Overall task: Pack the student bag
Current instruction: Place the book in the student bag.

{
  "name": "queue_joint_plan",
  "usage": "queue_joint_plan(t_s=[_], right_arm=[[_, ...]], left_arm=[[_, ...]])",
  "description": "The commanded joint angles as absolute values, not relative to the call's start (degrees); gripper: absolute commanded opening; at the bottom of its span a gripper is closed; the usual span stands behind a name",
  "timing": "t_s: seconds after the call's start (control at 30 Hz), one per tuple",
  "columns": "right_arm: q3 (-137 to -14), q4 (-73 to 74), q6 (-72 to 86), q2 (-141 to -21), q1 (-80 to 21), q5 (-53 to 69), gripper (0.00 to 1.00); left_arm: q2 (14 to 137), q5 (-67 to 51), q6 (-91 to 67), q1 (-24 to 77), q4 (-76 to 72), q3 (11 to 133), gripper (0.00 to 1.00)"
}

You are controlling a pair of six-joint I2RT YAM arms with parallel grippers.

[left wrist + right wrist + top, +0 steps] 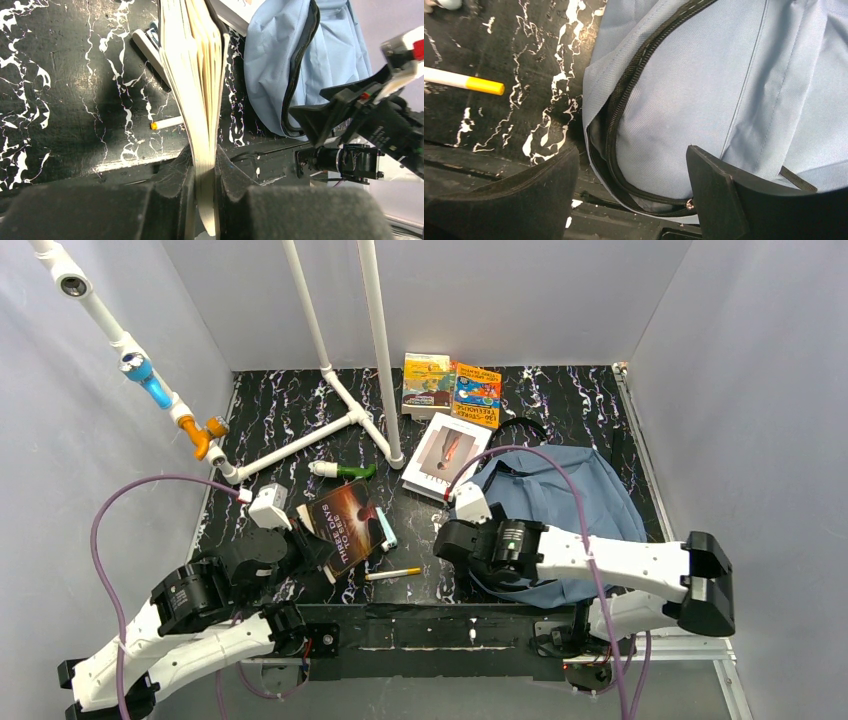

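Note:
The student bag [590,502] lies flat on the right of the black marbled table, slate-blue, its dark zipper [623,102] parted along the near-left edge. My right gripper [448,540] hovers open over that edge, one finger [719,195] over the fabric and the other over the table. Nothing sits between its jaws [631,175] but the bag's rim. My left gripper [308,546] is shut on a dark paperback [345,523], held tilted above the table left of the bag. In the left wrist view the book's pages [197,85] rise edge-on from the pinching jaws [205,182].
A white pen with an orange end [393,573] lies near the front edge. A pale blue item [388,531] peeks from under the held book. A white book [447,454], two colourful books [452,386], a green-and-white pipe valve and a white pipe frame [352,418] stand behind.

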State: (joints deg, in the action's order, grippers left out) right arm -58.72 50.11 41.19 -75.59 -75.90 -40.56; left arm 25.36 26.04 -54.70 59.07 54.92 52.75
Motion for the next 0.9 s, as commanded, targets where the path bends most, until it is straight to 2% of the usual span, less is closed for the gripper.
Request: queue_joint_plan(t_s=[0.0,0.17,0.67,0.8,0.87], right_arm=[[-59.7,52.3,41.9,-70.5,-76.3,-42.3,0.83],[-56.4,48.2,41.4,-70.2,-76.2,-43.0,0.71],[-51.7,39.1,39.0,-78.2,-76.0,-50.7,0.7],[-51.4,40.6,39.3,-78.3,-76.0,-56.0,0.49],[-52.9,43.4,39.3,-76.6,-76.0,-58.4,0.22]], left_arm=[[25.4,27.0,-55.4,59.1,52.2,53.2,0.0],[27.1,25.4,-55.3,59.1,51.3,53.7,0.0],[26.4,21.2,-59.9,59.1,51.0,51.7,0.0],[26.8,19.7,-59.8,59.1,50.3,51.7,0.0],[27.6,18.1,-59.9,59.1,49.9,52.1,0.0]])
